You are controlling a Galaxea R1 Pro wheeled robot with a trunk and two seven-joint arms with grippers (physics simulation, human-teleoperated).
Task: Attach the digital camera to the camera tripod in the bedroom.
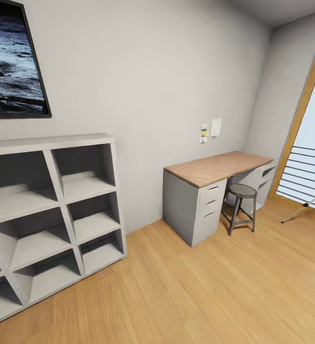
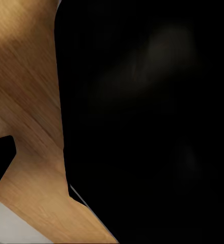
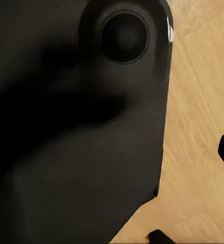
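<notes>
From my head camera, the bedroom: a grey cube shelf [image 1: 52, 210] under a framed print [image 1: 12, 59], a wood-topped desk [image 1: 217, 167] with a stool [image 1: 241, 205], unreadable wall notes [image 1: 212, 129], and one silver leg of the camera tripod [image 1: 306, 205] at the right edge by the window [image 1: 308, 153]. My left wrist camera gives a dark robot body [image 2: 142, 122] over plank floor [image 2: 25, 117]. My right wrist camera gives the same, and I cannot tell how either set of jaws stands.

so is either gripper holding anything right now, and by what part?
Cannot be told. Both wrist views are mostly dark robot body over wood floor; no held object shows.
</notes>
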